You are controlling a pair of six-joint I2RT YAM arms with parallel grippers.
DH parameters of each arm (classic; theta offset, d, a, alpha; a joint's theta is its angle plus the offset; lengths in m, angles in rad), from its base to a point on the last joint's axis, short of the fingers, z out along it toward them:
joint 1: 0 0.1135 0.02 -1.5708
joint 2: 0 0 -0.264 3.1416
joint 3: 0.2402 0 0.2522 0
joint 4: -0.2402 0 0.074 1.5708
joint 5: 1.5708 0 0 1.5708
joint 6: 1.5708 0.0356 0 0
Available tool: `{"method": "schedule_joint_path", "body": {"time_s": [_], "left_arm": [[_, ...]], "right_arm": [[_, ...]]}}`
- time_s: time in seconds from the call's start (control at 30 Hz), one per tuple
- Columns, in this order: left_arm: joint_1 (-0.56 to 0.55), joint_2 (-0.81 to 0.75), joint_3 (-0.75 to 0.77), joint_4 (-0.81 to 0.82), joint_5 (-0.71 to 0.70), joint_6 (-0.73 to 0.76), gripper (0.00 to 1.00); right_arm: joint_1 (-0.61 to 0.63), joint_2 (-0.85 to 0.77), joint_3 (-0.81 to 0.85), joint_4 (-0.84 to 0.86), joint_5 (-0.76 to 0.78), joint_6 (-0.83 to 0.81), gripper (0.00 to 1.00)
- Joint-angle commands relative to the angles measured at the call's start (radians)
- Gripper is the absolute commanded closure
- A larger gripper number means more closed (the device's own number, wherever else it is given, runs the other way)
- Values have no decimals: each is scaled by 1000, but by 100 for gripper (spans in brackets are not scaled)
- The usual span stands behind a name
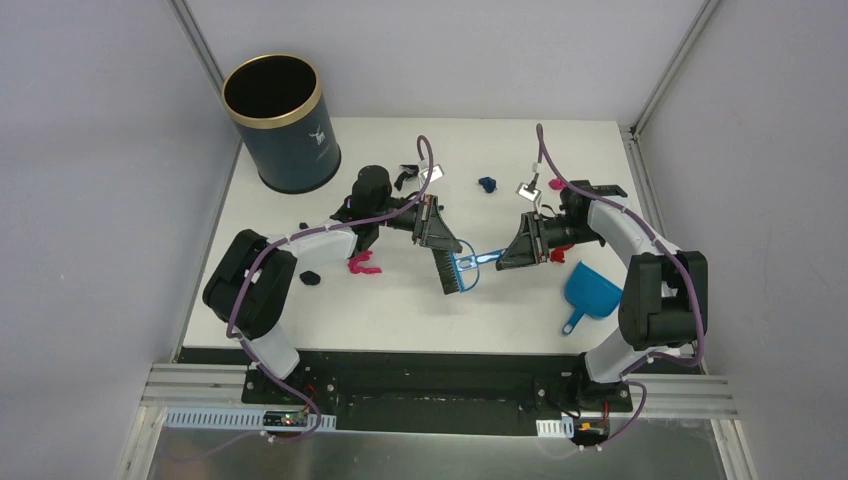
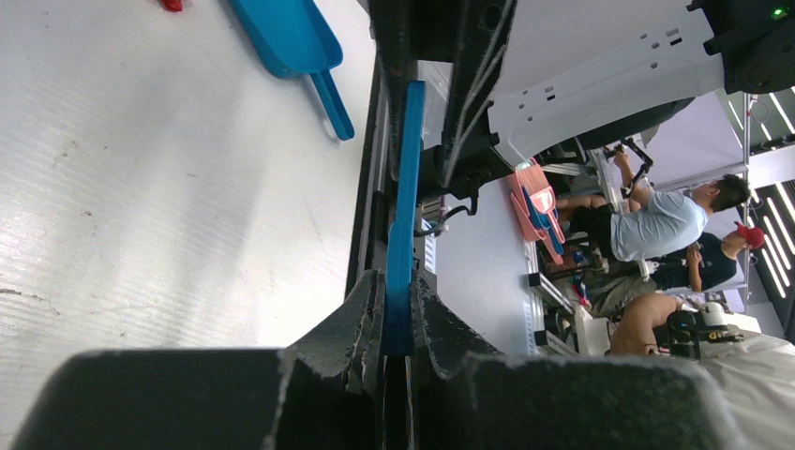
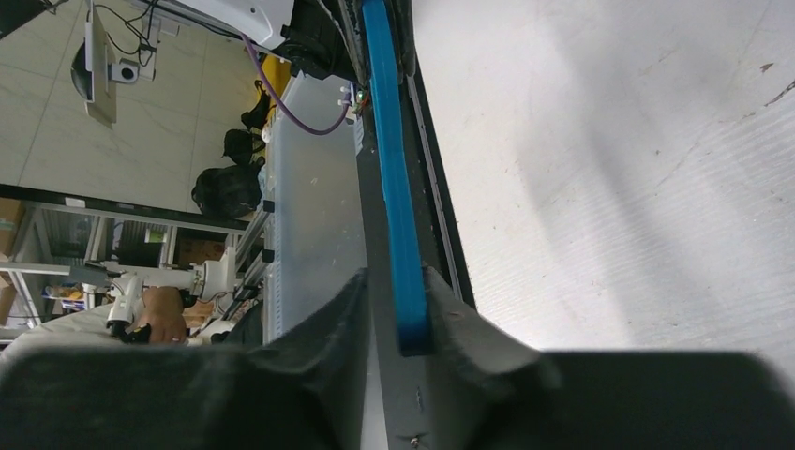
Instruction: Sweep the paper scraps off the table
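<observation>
bench (image 2: 141, 187): matt white sheet, finely ribbed, lightly scuffed. brush handle (image 3: 391, 187): smooth blue plastic, faint sheen. dustpan (image 1: 592, 290): glossy blue plastic. jaws: rough matt black padding, frayed edges. paper scraps (image 1: 362, 264): crumpled paper. bin (image 1: 290, 150): dark body, shiny gold rim.

Your bin (image 1: 273, 122) far left, brush (image 1: 456, 268) central between left end effector (image 1: 446, 248) and right end effector (image 1: 506, 257), dustpan (image 1: 592, 290) near right, paper scraps (image 1: 362, 264) mostly left

— What is carried by the white worktop (image 1: 400, 315)?
— A dark blue bin (image 1: 295, 160) is stood at the far left corner; a blue dustpan (image 1: 592, 290) is laid near the right edge.
— And the paper scraps (image 1: 362, 264)?
— Pink, black and blue ones are seen scattered over the left and far parts.
</observation>
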Motion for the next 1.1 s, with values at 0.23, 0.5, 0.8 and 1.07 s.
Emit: {"method": "schedule_joint_path", "body": {"time_s": [0.23,0.5,0.8,1.07], "left_arm": [[8,27,10,201,19,-149,100],[8,84,-2,327,10,-267,100],[8,96,-3,321,8,-263,100],[7,103,-4,319,4,-265,100]], "right_arm": [[-65,-33,30,-20,-98,-48,43],[-88,-49,6,38,-178,10,44],[-92,-31,8,83,-177,82,46],[-92,-20,-13,218,-154,225,53]]}}
